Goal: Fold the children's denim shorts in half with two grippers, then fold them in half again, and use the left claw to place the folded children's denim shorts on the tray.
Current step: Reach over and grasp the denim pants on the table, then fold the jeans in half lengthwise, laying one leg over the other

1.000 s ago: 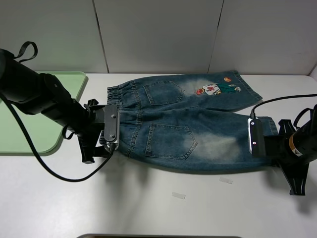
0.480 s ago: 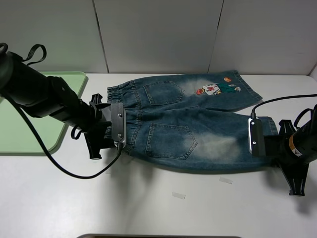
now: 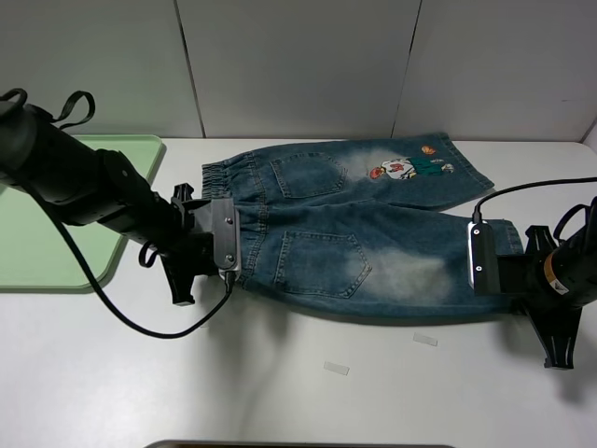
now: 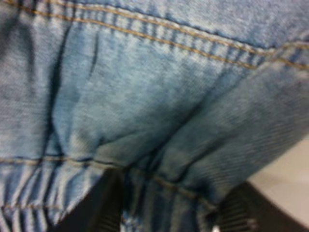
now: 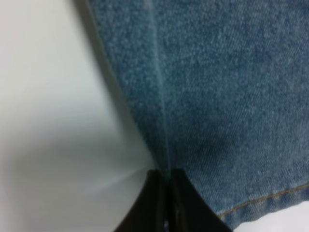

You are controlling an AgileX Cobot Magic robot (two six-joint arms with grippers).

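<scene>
The children's denim shorts lie spread flat on the white table, waistband to the left, the cartoon patch on the far leg. My left gripper is at the near end of the waistband. In the left wrist view its two black fingers press a bunched ridge of denim between them. My right gripper sits at the hem of the near leg. The right wrist view shows its jaws shut tight on the hem edge. The pale-green tray lies at the far left, partly behind the left arm.
Two small pale scraps lie on the table in front of the shorts. Black cables trail from both arms. A grey panelled wall closes the back. A dark edge shows at the bottom of the view.
My left gripper has slid right onto the waistband and its fingers have drawn together, bunching the denim. The right gripper and the hem have stayed put.
</scene>
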